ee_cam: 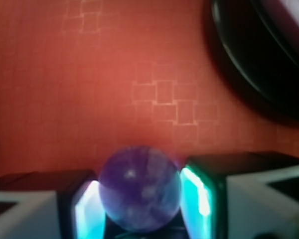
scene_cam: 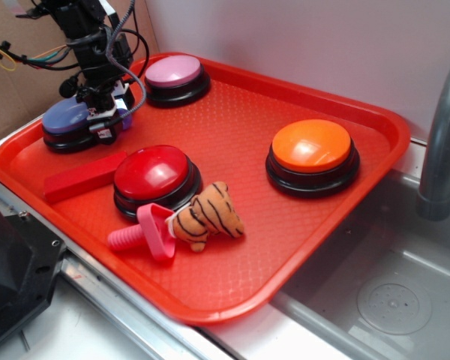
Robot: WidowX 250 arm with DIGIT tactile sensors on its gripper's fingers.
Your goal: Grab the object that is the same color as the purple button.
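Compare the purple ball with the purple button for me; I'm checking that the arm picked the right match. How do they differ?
The purple ball is a small, glossy, translucent sphere; the purple button is a far larger opaque dome on a black base. The ball sits between the fingers of the gripper, touching both, while the button rests on the red tray. The button's shade looks bluer. Both are purple and rounded.

The arm (scene_cam: pixel 86 34) is black and blocky, with black cables looping down its right side and thin green, red and yellow wires trailing off to the left. Its end effector (scene_cam: pixel 105 112) is black with small white patches. Up close, the fingers (ee_cam: pixel 202 194) are dark, with glossy pale cyan inner pads.
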